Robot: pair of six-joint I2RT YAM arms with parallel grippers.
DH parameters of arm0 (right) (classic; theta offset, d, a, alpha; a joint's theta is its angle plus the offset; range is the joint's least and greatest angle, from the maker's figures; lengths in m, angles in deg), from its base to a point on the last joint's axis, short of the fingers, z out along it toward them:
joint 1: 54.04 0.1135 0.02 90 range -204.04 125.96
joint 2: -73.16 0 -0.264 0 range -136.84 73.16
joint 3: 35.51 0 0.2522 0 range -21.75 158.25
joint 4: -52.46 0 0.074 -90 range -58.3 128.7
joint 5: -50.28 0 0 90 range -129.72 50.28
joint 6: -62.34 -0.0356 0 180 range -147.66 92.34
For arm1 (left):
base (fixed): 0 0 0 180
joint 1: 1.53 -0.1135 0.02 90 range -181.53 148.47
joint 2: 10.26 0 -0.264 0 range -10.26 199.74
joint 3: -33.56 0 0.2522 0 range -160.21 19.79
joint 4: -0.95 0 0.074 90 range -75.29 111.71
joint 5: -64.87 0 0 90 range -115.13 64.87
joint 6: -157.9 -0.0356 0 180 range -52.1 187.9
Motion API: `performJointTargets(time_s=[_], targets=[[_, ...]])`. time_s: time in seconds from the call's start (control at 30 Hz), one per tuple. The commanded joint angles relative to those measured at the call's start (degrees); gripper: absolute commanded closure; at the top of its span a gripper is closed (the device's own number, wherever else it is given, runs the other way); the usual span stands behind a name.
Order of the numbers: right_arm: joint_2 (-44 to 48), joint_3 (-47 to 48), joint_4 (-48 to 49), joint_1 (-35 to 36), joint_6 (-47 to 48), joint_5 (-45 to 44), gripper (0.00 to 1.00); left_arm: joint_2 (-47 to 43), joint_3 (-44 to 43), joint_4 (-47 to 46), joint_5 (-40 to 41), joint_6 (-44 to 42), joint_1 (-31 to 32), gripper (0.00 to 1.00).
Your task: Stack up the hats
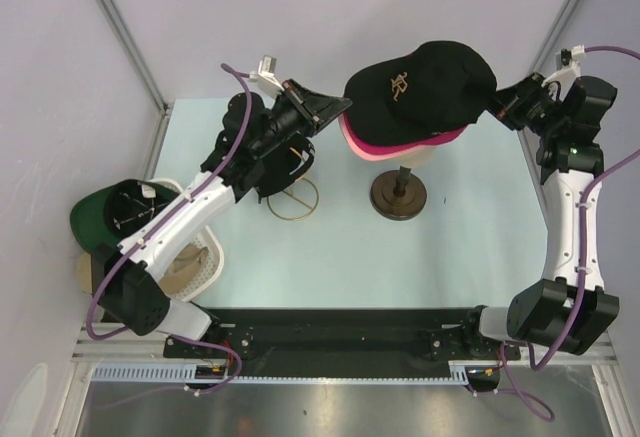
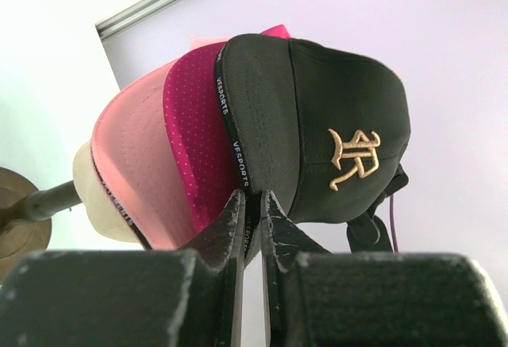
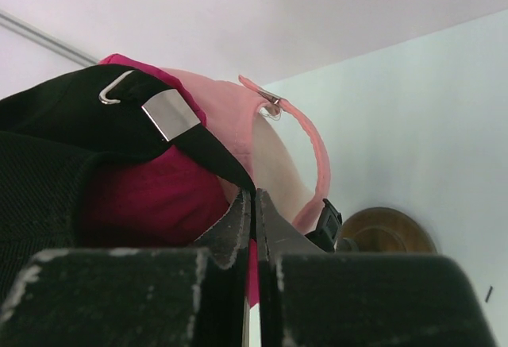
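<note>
A black cap with a gold logo (image 1: 425,82) sits on top of a magenta cap (image 1: 385,147) and a light pink cap (image 1: 440,140) on the beige mannequin head (image 1: 412,160). My left gripper (image 1: 335,112) is shut on the black cap's brim edge (image 2: 238,133); the fingertips (image 2: 235,204) pinch it. My right gripper (image 1: 497,107) is shut on the black cap's back strap (image 3: 198,136). The magenta cap (image 2: 194,140) and pink cap (image 2: 131,156) show under the brim. A dark green cap (image 1: 105,212) lies at the far left by the basket. A tan fabric piece (image 1: 88,269) shows beside it.
The head stands on a round bronze base (image 1: 398,195) at mid-table. A gold wire ring stand (image 1: 292,197) is under my left arm. A white mesh basket (image 1: 205,257) is at the near left. Frame posts rise at the back corners.
</note>
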Motion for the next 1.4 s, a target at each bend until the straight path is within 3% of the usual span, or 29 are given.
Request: performJointTargets(time_s=[0.0, 0.37, 0.6, 1.13, 1.37], targets=[[0.4, 1.8, -16.6, -0.5, 5.5, -7.6, 1.0, 0.1, -2.5, 0.8, 1.9, 1.8, -1.0, 1.0], [0.6, 16.4, -23.5, -0.5, 3.7, -8.3, 1.0, -1.6, -3.1, -1.6, 2.2, 6.9, -2.0, 1.0], [2.7, 18.7, -24.3, -0.5, 2.8, -9.7, 1.0, -2.7, -2.6, -3.0, 2.5, 10.4, -2.2, 1.0], [2.2, 14.6, -12.1, -0.5, -3.5, -8.1, 1.0, 1.7, -6.1, -1.0, 6.5, 8.8, -3.4, 1.0], [1.7, 12.5, -12.0, -0.4, -3.4, -8.0, 1.0, 2.4, -7.3, 0.8, 6.8, 8.1, -3.5, 1.0]])
